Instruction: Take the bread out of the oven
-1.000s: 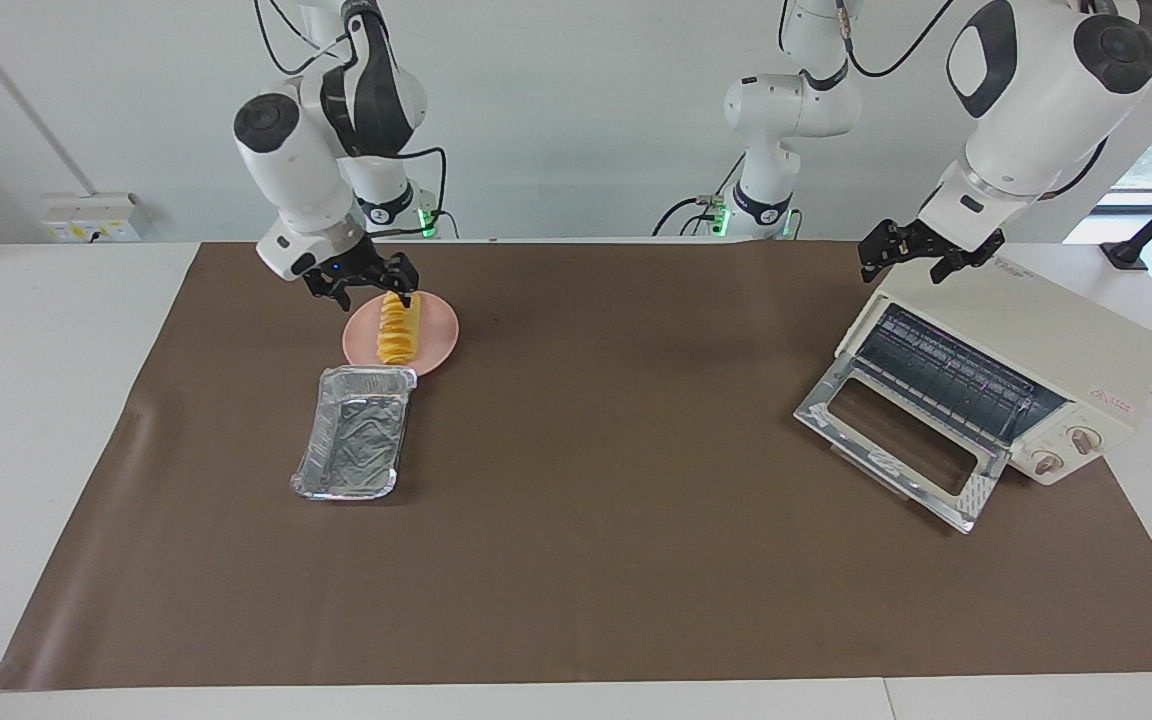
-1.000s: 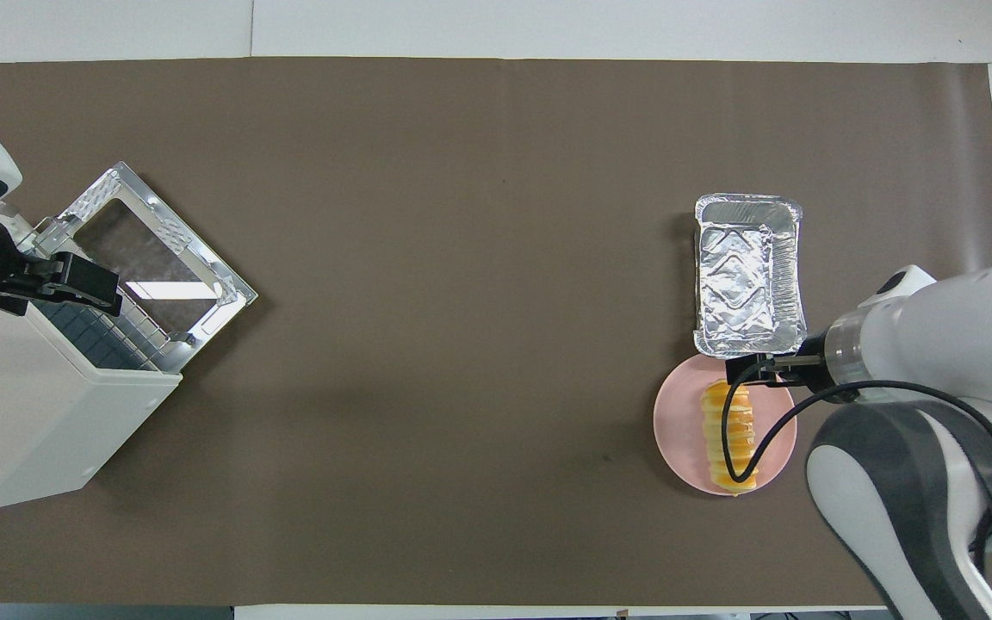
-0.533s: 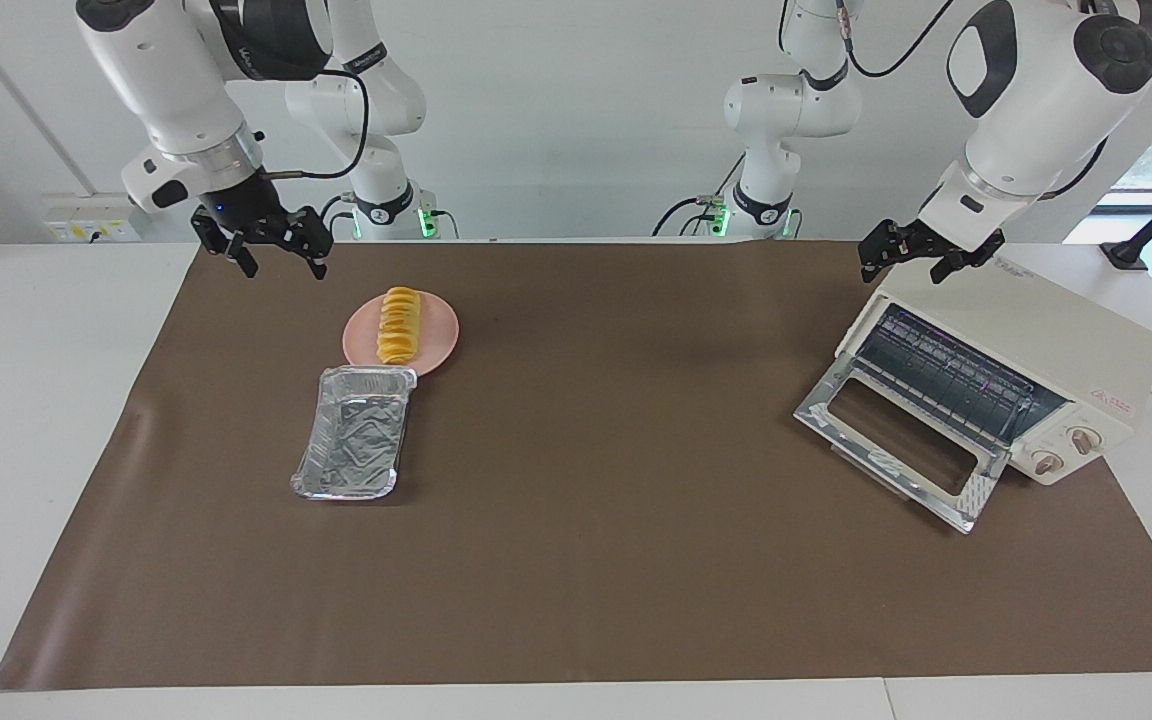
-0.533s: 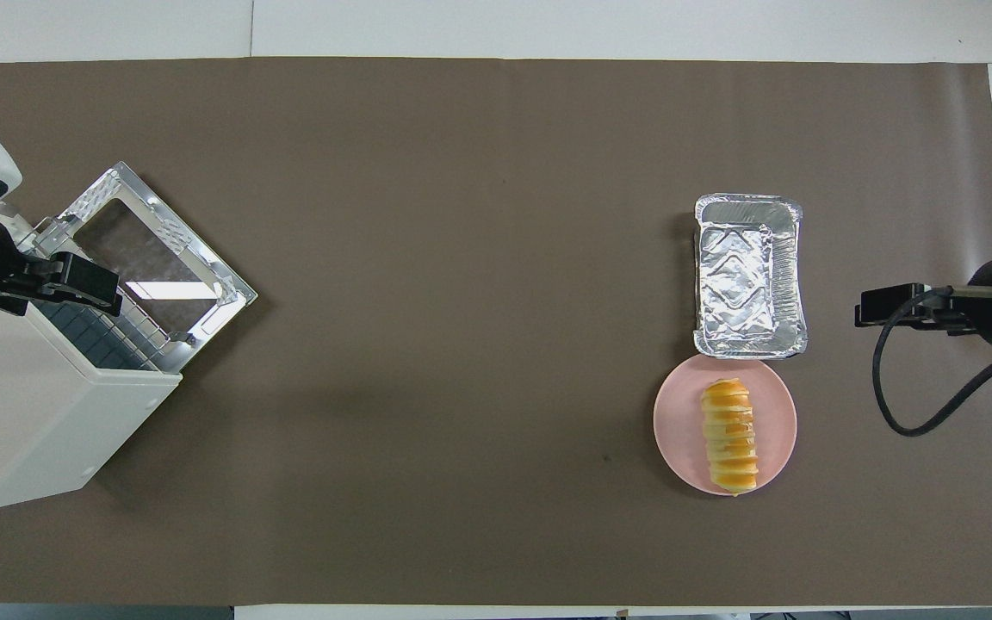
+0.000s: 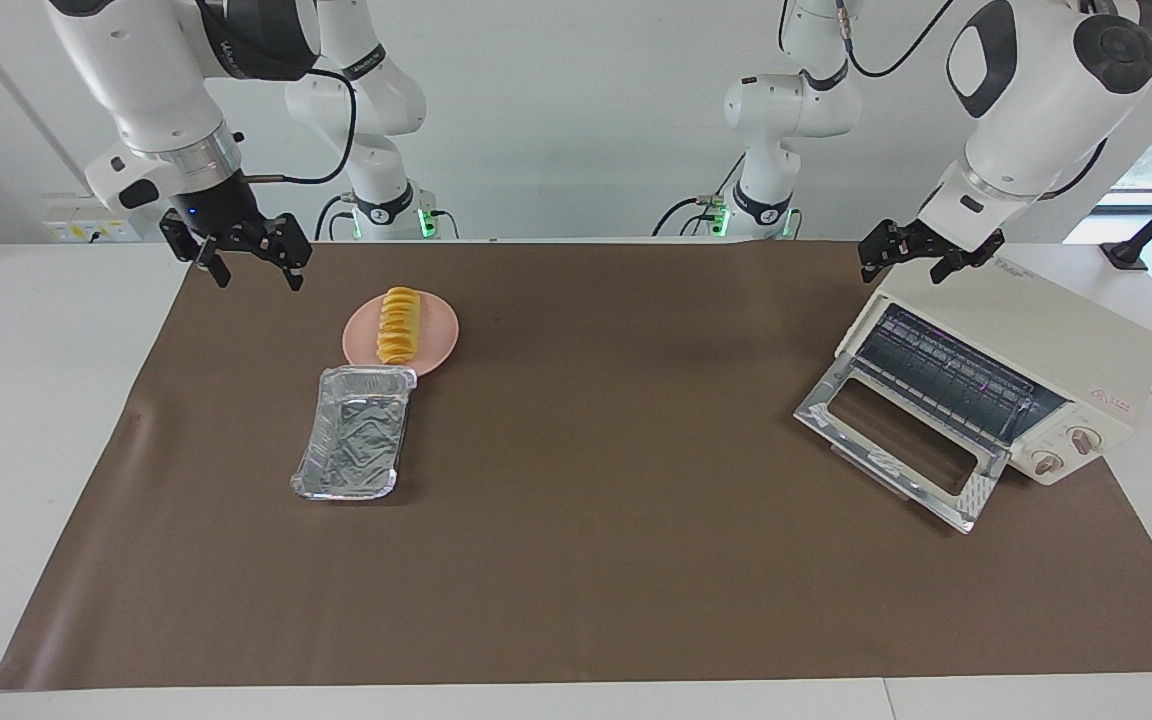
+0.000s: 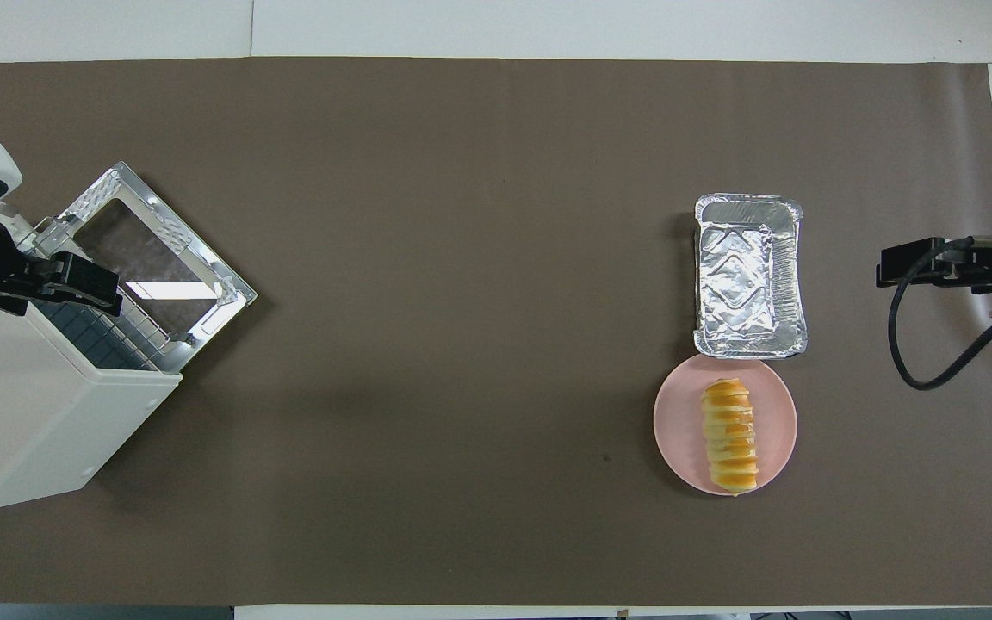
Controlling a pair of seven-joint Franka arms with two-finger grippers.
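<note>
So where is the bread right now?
The bread lies on the pink plate toward the right arm's end of the table, with the foil tray beside the plate, farther from the robots.

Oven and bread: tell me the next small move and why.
Probably none for the bread: it lies on the pink plate, out of the oven. The right gripper hangs open, clear of it. The left gripper, open over the oven's top, could perhaps lower to shut the open door.

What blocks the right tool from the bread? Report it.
Nothing visible does. The right tool hangs open in the air over the mat's edge; the bread lies uncovered on the pink plate, with the foil tray beside it, out of the path.
</note>
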